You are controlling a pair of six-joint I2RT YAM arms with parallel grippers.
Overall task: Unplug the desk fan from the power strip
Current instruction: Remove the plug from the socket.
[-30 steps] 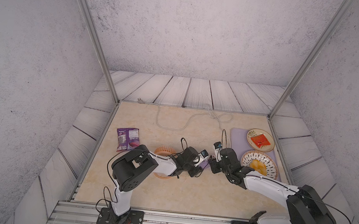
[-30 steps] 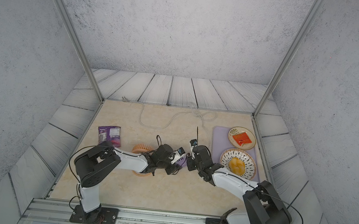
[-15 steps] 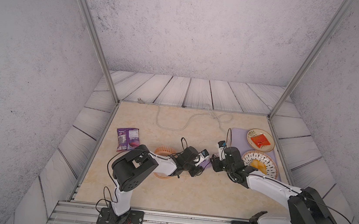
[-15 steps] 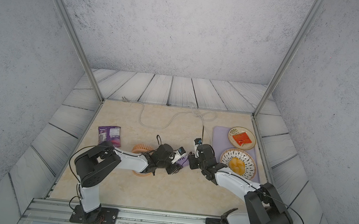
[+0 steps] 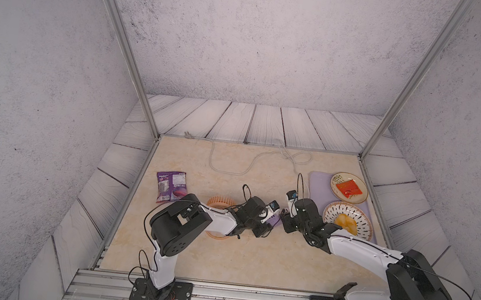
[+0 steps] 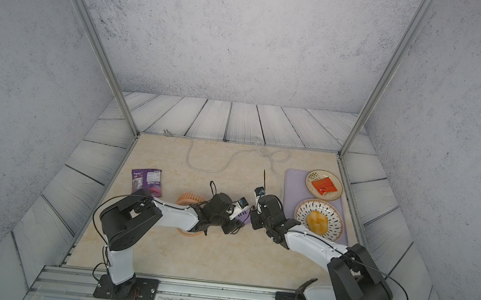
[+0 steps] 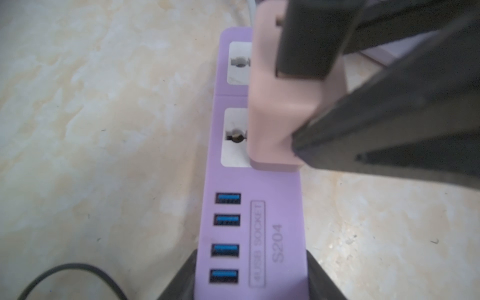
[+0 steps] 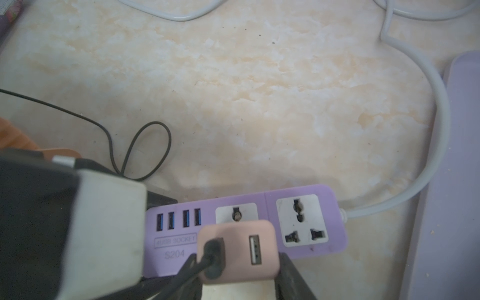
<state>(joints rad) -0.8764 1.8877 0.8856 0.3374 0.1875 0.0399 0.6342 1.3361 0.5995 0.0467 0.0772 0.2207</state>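
Note:
The lavender power strip [image 7: 241,207] lies on the table between the two arms, mostly hidden in both top views [image 5: 275,220]. My left gripper [image 7: 250,275] is shut on its end by the USB ports. A pinkish-beige plug [image 8: 237,249] stands over the socket next to those ports, a black cord running into it. My right gripper [image 8: 237,262] is shut on this plug, one finger on each side. I cannot tell whether its pins are still in the socket. The orange desk fan [image 5: 221,203] lies behind the left arm.
The strip's grey-white cord [image 5: 231,171] loops across the back of the table. A purple snack bag [image 5: 170,186] lies at the left. At the right, a lavender tray [image 5: 318,183] carries a plate with a red packet [image 5: 348,188] and a plate of yellow food [image 5: 347,221].
The right wrist swung slightly to the right and has come back. Both grippers keep the same hold, and the left arm has stayed put.

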